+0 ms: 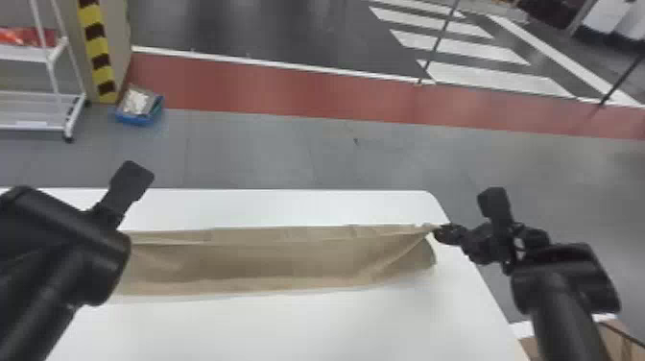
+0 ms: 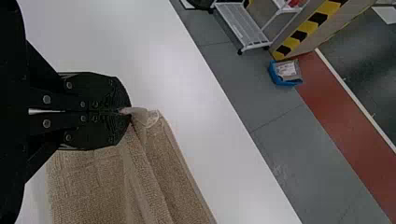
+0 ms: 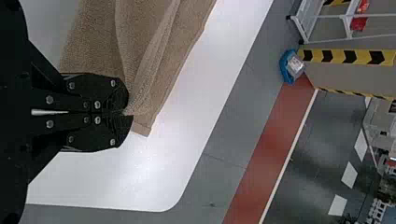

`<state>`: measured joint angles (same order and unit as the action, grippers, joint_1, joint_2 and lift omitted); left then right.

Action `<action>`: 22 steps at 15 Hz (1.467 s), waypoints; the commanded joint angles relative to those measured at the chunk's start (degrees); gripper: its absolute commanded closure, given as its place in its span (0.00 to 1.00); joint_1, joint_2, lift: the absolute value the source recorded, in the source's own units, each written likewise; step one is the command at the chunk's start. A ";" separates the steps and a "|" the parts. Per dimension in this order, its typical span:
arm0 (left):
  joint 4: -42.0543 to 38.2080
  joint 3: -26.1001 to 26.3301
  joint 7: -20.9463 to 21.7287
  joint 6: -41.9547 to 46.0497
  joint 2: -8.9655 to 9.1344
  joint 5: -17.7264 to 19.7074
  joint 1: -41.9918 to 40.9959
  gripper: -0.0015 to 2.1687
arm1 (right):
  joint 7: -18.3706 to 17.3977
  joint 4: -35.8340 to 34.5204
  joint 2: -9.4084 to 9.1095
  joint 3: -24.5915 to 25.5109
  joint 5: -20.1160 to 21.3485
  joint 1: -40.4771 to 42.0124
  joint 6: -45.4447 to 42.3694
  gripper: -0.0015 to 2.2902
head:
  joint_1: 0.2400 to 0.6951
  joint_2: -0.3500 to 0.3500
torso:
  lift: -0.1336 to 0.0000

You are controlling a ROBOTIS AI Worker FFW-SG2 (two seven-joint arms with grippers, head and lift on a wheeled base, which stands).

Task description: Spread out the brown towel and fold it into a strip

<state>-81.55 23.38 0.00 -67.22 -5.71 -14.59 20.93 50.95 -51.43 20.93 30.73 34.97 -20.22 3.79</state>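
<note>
In the head view the brown towel (image 1: 268, 259) lies as a long, narrow band across the white table, its far edge drawn up in a fold. My right gripper (image 1: 437, 232) is shut on the towel's far right corner. The left gripper (image 1: 115, 211) stands at the towel's left end, which its arm partly hides. In the left wrist view the left gripper (image 2: 128, 111) pinches a bunched corner of the towel (image 2: 159, 172). In the right wrist view the right gripper (image 3: 127, 113) pinches the towel (image 3: 140, 51) near a corner, with creases running from the fingertips.
The white table (image 1: 288, 326) has its far edge just beyond the towel and a rounded corner at the right. On the floor past it are a blue bin (image 1: 137, 108) and a white wheeled rack (image 1: 43, 96). Cardboard (image 1: 619, 341) shows at the lower right.
</note>
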 commanded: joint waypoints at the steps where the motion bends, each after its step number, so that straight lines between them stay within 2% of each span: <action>1: 1.92 0.00 -0.70 3.45 -0.09 0.17 0.34 0.63 | -3.76 0.28 -0.98 -0.23 -1.39 0.01 0.21 0.69 | 1.00 0.07 | 1.00; 3: 3.15 0.00 -0.70 7.14 -0.26 0.26 0.25 0.02 | -8.50 0.63 -2.04 -0.93 -2.10 0.09 -0.84 0.25 | 1.00 0.07 | 1.00; 4: 3.76 0.00 -0.79 8.02 -0.18 0.35 0.25 0.00 | -11.05 1.07 -2.39 -1.37 -2.18 0.09 -1.19 0.02 | 1.00 0.07 | 1.00; 6: 3.67 -0.26 -0.61 9.08 -0.35 0.44 -0.36 0.00 | -14.22 1.07 -2.92 -1.28 -3.33 0.01 -0.84 0.00 | 1.00 0.07 | 1.00; 8: 3.50 -0.88 -0.87 13.65 -0.70 0.09 -1.95 0.00 | -15.09 1.07 -3.35 -1.02 -3.33 0.09 -2.07 0.02 | 1.00 0.07 | 1.00; 10: 2.97 -2.02 -2.81 14.70 -0.97 0.52 -3.44 0.00 | -14.65 0.98 -3.00 -0.14 -5.00 1.06 -2.25 0.02 | 1.00 0.08 | 1.00; 13: -1.16 -9.05 -2.54 24.20 -1.76 1.23 -9.86 0.00 | -12.55 -1.39 -1.33 0.21 -7.54 5.28 -1.55 0.03 | 1.00 0.08 | 1.00; 15: -2.65 -11.78 -1.05 27.01 -3.16 4.92 -11.61 0.03 | -7.54 -3.76 -0.98 3.73 -10.80 7.39 -0.49 0.04 | 1.00 0.08 | 1.00; 16: -3.53 -12.92 0.27 30.70 -4.04 7.38 -13.20 0.03 | -6.83 -4.29 -0.89 4.87 -12.47 8.62 -0.49 0.04 | 1.00 0.08 | 1.00; 18: -7.14 -19.34 7.04 38.96 -4.04 14.59 -17.59 0.03 | -5.51 -4.29 -0.02 6.19 -17.39 11.61 -4.36 0.04 | 1.00 0.07 | 1.00; 19: -7.31 -19.77 8.79 44.59 -4.13 15.11 -19.00 0.03 | -4.81 -3.68 0.25 6.71 -18.88 12.22 -6.12 0.05 | 1.00 0.06 | 1.00; 22: -10.56 -19.25 11.17 47.05 -4.04 15.99 -21.98 0.03 | -4.37 -1.92 0.60 7.33 -19.85 12.22 -5.59 0.06 | 1.00 0.01 | 1.00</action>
<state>-90.44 3.83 11.04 -21.09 -9.79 0.83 0.36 46.59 -54.12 21.44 37.94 15.61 -8.05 -1.74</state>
